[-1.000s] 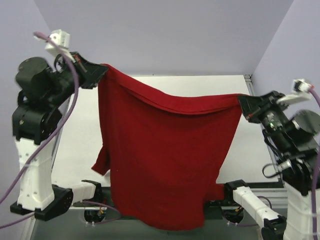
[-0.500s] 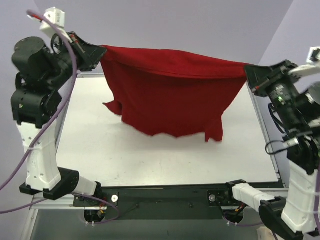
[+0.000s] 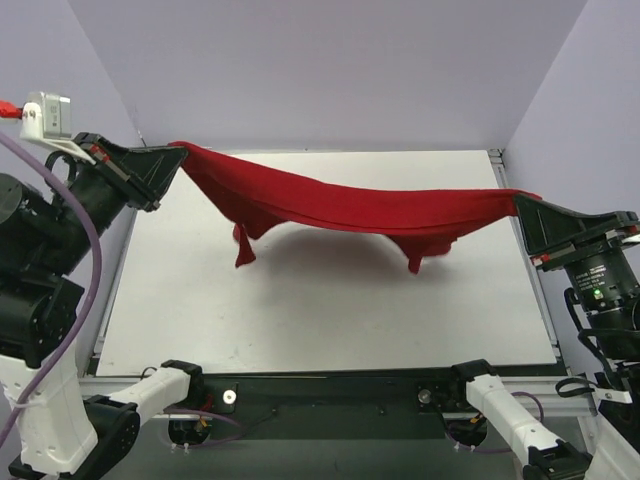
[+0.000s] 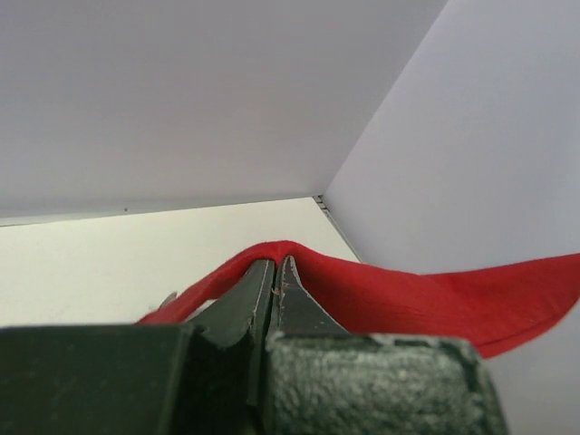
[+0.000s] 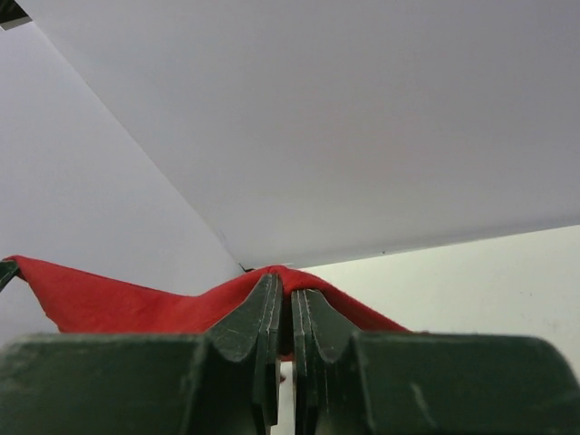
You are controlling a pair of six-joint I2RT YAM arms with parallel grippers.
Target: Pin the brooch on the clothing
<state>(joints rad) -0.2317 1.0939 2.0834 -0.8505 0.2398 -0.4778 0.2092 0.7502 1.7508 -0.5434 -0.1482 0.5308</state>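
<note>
A: Item one, shirt [image 3: 350,205]. Where, against the table [image 3: 330,310]?

B: In the air above the table's far half, stretched from side to side and sagging in the middle. Two loose ends dangle toward the table; I cannot tell whether they touch it.

A: Change from a second ago?

B: Then it hung as a long curtain over the table's near edge. It has been swung out over the table and pulled nearly flat. My reading is that this is the spreading step, with laying down next. Pinning has not begun.

A: Item two, grippers?

B: The left gripper [image 3: 172,160] is above the table's far left corner, its fingers pinched tight on a fold of shirt. The right gripper [image 3: 520,205] is above the table's right edge and clamped on the shirt in the same way. Both wrist views confirm cloth between closed fingers.

A: Item three, brooch?

B: Not visible in any view, on the table or on the shirt.

A: Surface and room?

B: White matte table carrying the shirt's shadow, with plain pale lilac walls closing in around it.
</note>
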